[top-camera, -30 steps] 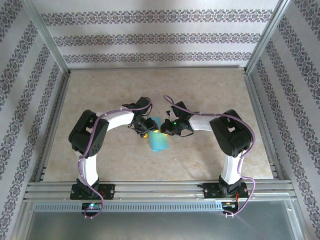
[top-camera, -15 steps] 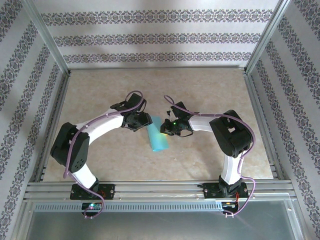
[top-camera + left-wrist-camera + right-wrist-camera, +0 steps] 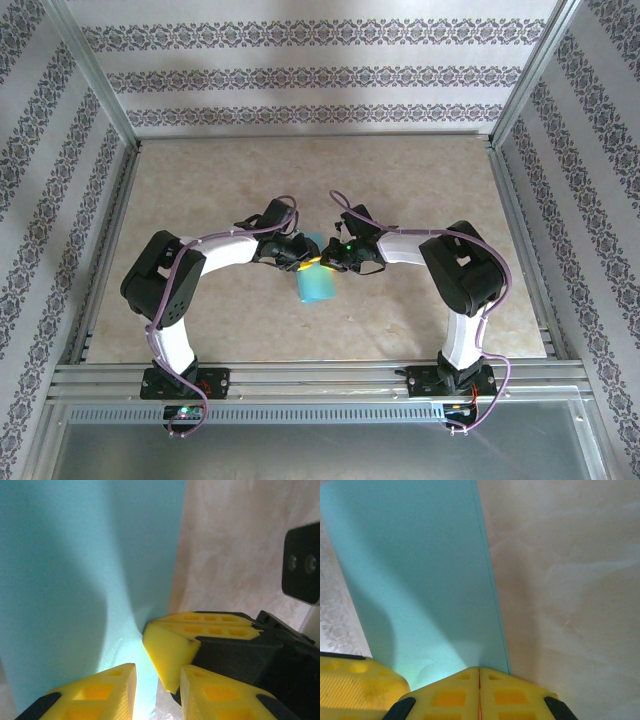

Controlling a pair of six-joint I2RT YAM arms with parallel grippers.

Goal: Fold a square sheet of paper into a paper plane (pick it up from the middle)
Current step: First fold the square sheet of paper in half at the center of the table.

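Top external view: the square sheet of paper [image 3: 318,283] sits near the middle of the marble-patterned table [image 3: 420,180], between the two arms. From here it reads as a teal oblong, with its long sides running from far to near. Both grippers meet about halfway along it, the left gripper [image 3: 301,262] coming in from the left and the right gripper [image 3: 327,262] from the right, almost touching each other.

Right wrist view: the right gripper's yellow fingertips are pressed flat together with no gap, right at the paper's right-hand long edge. The left wrist view confirms this, showing those closed tips pinching the paper's edge, with the sheet bulging slightly around the pinch. The right gripper is therefore clamped on the paper.

Left wrist view: the left gripper's two yellow fingers stand apart, so its jaws are parted. The paper's edge and the tip of the right gripper lie in the gap between them. Neither finger visibly presses the sheet.

Whether the paper's near end rests on the table I cannot tell.
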